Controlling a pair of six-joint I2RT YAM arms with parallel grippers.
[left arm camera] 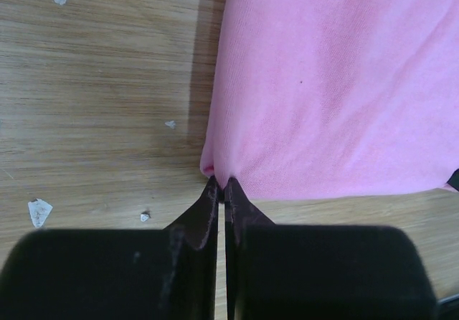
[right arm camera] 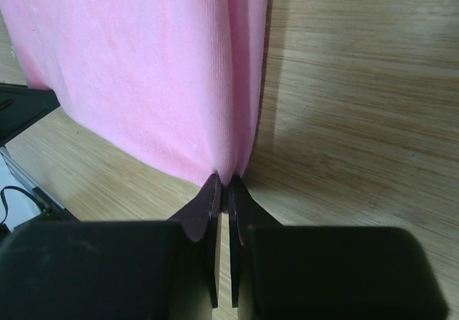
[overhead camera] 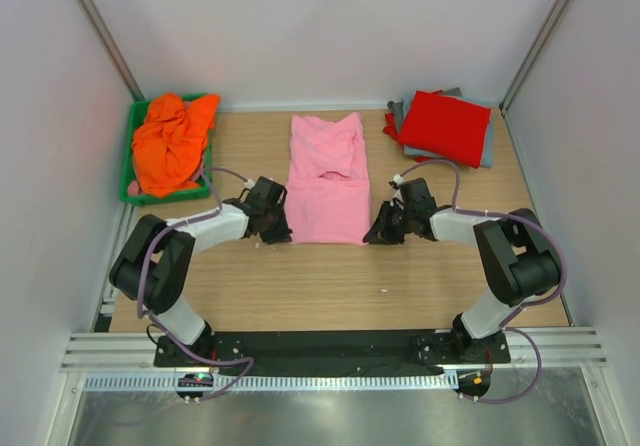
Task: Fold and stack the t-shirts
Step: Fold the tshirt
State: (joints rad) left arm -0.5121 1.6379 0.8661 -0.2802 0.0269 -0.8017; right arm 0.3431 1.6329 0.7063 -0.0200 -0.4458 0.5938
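Left jaws and right jaws tight on near corners of the pink t-shirt [overhead camera: 328,206], corner tips unseen.

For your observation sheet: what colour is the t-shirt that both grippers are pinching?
The t-shirt is plain light pink, best seen whole in the top external view.

The wooden bench [overhead camera: 300,286] carries a pink t-shirt [overhead camera: 328,191] lying flat in its middle, partly folded at the far end. At the far left corner stands a green crate [overhead camera: 128,171] holding a crumpled orange t-shirt [overhead camera: 172,144]. At the far right a folded red t-shirt [overhead camera: 445,126] lies on a grey t-shirt [overhead camera: 488,151], and small white scraps [left arm camera: 40,211] dot the wood near the pink t-shirt.
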